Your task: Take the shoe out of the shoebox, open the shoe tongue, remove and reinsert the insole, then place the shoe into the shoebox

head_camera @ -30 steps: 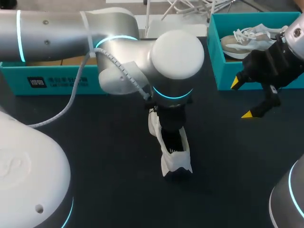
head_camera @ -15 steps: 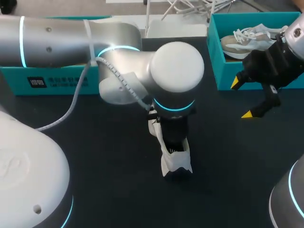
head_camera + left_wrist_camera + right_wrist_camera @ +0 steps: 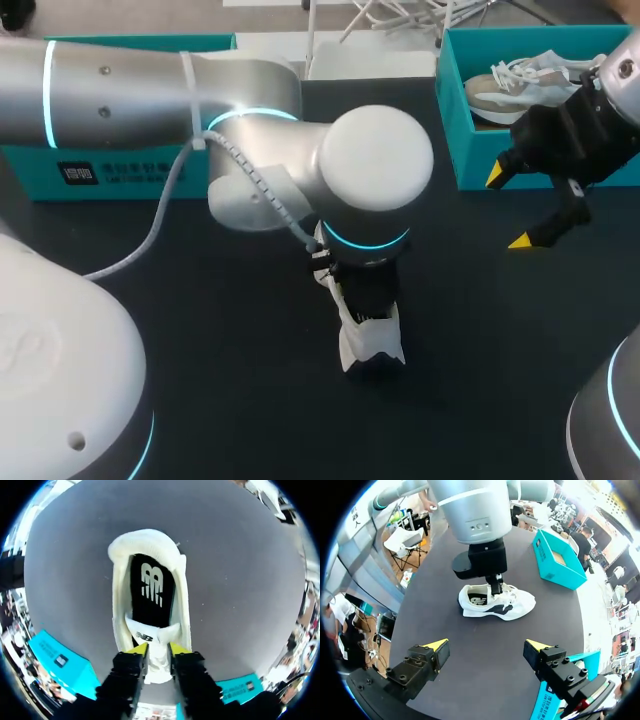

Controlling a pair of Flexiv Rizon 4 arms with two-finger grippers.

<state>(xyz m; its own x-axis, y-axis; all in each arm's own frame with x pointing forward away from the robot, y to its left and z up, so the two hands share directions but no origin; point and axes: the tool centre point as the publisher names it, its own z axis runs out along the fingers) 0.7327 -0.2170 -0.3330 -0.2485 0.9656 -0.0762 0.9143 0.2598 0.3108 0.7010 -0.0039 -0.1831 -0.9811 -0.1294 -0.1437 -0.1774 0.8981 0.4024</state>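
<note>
White shoe [image 3: 515, 604] sits upright on the table [image 3: 200, 330], well apart from the shoebox [image 3: 447, 110], our left gripper [image 3: 156, 650] clenched on its tongue [image 3: 154, 632], likely to fold it open. Our right gripper [image 3: 486, 645] hangs released beside the shoebox, out of the left arm's way.

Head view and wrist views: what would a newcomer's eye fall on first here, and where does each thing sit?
The big silver left arm dominates the head view, bent down over a white shoe in the middle of the dark table. In the left wrist view the left gripper pinches the shoe's white tongue, just above the black insole. At the right, the right gripper hangs open beside a teal shoebox holding another shoe.
</note>
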